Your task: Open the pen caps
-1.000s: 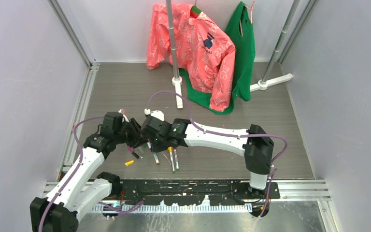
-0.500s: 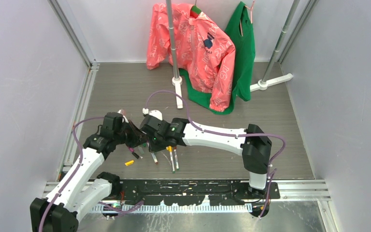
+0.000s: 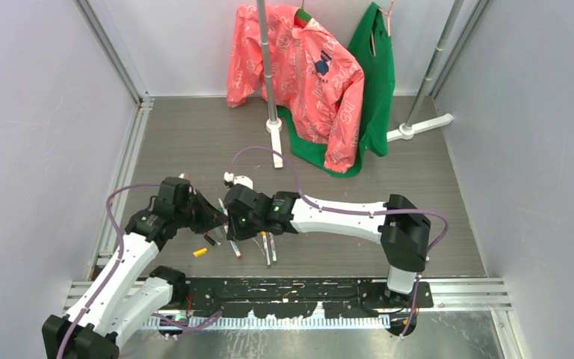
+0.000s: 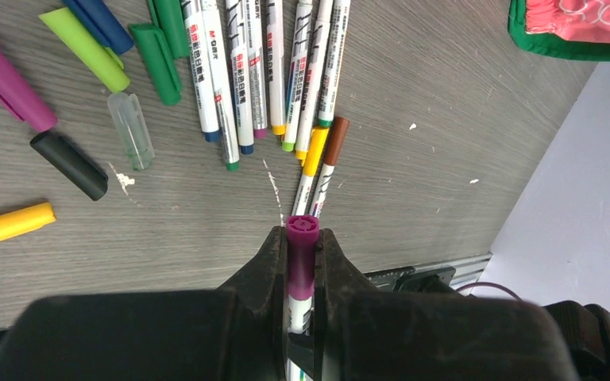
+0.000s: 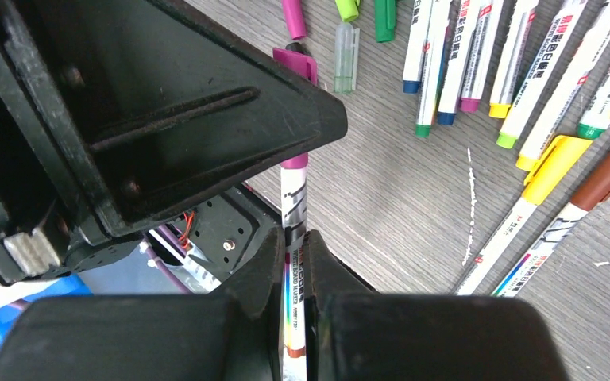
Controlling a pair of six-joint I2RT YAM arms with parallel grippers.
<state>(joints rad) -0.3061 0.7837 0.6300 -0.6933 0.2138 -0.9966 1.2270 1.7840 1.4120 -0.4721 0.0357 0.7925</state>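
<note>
Both wrists have drawn slightly nearer the bases. Top view hides only part of the held pen point(image 5: 295, 190). Left gripper point(image 4: 302, 244) pinches its purple cap point(image 4: 302, 228). Right gripper point(image 5: 294, 244) clamps the pen's other end, above the table point(image 4: 413, 198).

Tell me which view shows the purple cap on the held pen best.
Left wrist: the purple cap is centred and sharp, clamped in the left end effector. Right wrist shows only slivers of it past that end effector's body, plus the white barrel in the right end effector. Top external: hidden between both end effectors.
</note>
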